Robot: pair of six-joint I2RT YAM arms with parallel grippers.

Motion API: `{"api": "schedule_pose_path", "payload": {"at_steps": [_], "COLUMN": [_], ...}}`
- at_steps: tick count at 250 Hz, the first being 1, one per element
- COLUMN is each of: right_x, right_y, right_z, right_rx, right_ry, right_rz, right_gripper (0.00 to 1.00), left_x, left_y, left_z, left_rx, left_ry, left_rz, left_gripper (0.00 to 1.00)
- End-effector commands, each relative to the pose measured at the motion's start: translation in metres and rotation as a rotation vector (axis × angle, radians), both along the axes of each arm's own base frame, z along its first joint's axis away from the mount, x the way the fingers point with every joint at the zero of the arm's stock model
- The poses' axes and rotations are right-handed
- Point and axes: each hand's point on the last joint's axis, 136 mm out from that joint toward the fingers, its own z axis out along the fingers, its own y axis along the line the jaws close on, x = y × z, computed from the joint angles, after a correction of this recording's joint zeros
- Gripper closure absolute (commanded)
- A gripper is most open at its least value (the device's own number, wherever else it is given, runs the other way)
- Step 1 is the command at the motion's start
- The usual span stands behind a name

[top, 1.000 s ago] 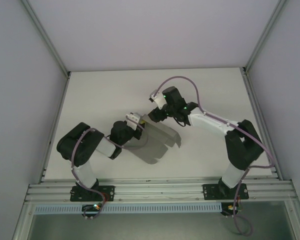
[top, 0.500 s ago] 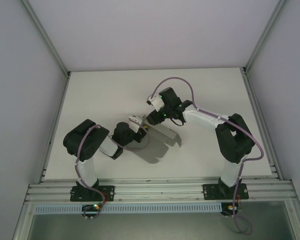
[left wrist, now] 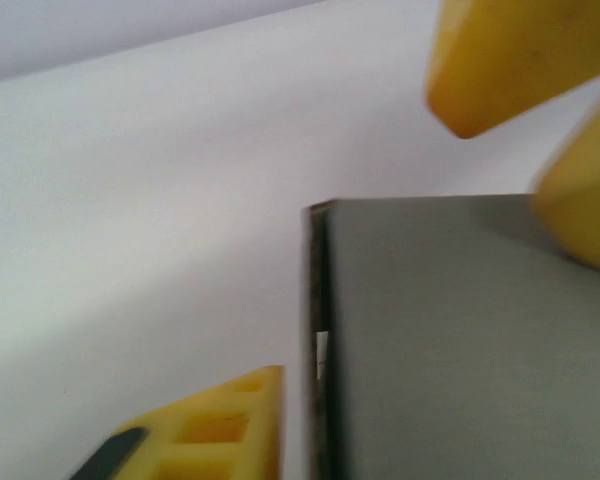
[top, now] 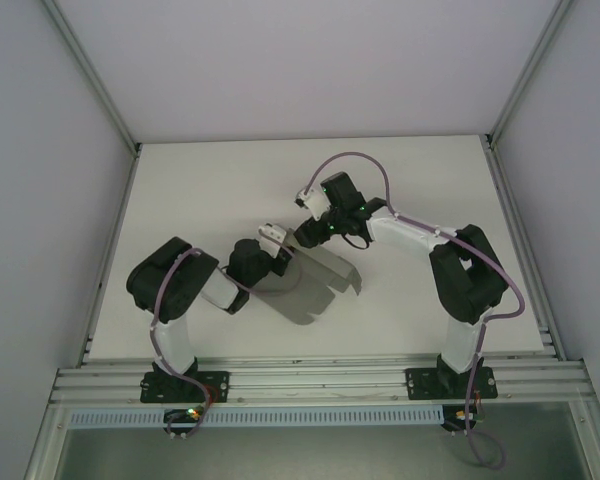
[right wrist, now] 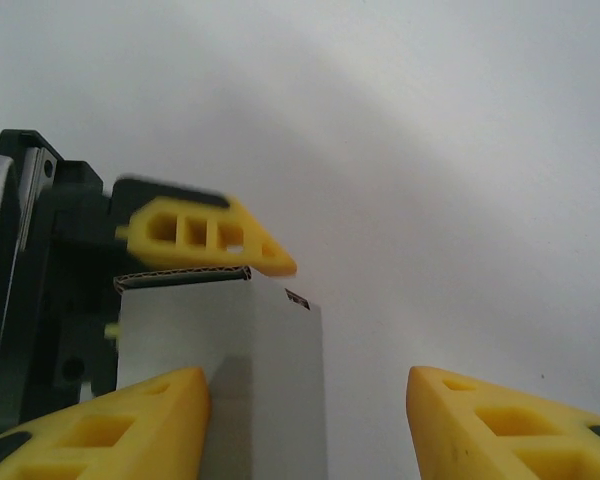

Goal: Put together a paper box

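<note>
The paper box point(top: 310, 285) lies in the middle of the white matte tabletop point(top: 230, 180), between the two arms; it is a thin grey card sheet, smooth and dull, partly bent so that one panel rises off the surface while a broad rounded flap spreads toward the near edge and a narrower flap juts out to the right; its far left corner is lifted, and both grippers meet there.

The left gripper point(top: 283, 250) reaches that corner from the left; in the left wrist view one of its fingers point(left wrist: 215, 435) shows as a yellow plastic wedge with moulded hollow cells, just beside the card's dark cut edge point(left wrist: 318, 350), and the flat grey panel hides the other finger — whether this gripper is clamped on the card I cannot tell; two more yellow fingers point(left wrist: 510, 60), blurred, sit at the upper right of the same view, one of them at the panel's far edge.

The right gripper point(right wrist: 305, 385) stands with its fingers well apart; the card's upright panel sits against the inner face of one finger point(right wrist: 120, 420), with bare tabletop between it and the other finger — nothing is pinched; beyond the panel's top edge a yellow ribbed finger of the left gripper lies along the card, backed by a black housing.
</note>
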Motion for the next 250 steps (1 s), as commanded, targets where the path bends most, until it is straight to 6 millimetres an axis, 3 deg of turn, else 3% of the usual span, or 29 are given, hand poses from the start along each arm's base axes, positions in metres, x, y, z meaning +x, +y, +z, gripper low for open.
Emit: {"api": "schedule_pose_path", "payload": {"at_steps": [1, 32, 53, 79, 120, 149, 176, 215, 250], "right_x": [-0.032, -0.028, -0.017, -0.008, -0.017, -0.038, -0.046, -0.028, -0.026], "right_y": [-0.021, -0.026, -0.035, -0.056, -0.107, -0.125, -0.122, -0.128, -0.103], "right_z": [-0.055, -0.050, -0.034, -0.003, 0.054, 0.080, 0.080, 0.074, 0.051], "right_rx": [-0.129, -0.138, -0.118, -0.067, 0.022, 0.085, 0.129, 0.087, 0.098], "right_ry": [0.187, 0.170, 0.119, 0.025, -0.159, -0.230, -0.228, -0.249, -0.153], "right_rz": [0.012, -0.023, -0.101, -0.233, -0.439, -0.468, -0.457, -0.519, -0.420], "right_gripper": [0.45, 0.40, 0.27, 0.00, 0.00, 0.00, 0.00, 0.00, 0.00], "left_x": [0.022, 0.028, 0.031, 0.030, 0.022, 0.015, 0.006, -0.002, -0.003], "left_y": [0.005, 0.017, 0.022, 0.035, 0.057, 0.063, 0.057, 0.055, 0.055], "left_z": [0.027, 0.030, 0.025, 0.029, 0.037, 0.042, 0.049, 0.055, 0.061], "left_rx": [-0.036, -0.061, -0.036, -0.019, -0.029, -0.035, -0.035, -0.018, -0.043], "left_ry": [-0.097, -0.069, -0.012, 0.010, 0.078, 0.103, 0.096, 0.077, 0.085], "left_rz": [0.090, 0.196, 0.247, 0.324, 0.425, 0.446, 0.416, 0.412, 0.427], "left_gripper": [1.00, 1.00, 1.00, 1.00, 1.00, 1.00, 1.00, 1.00, 1.00]}}
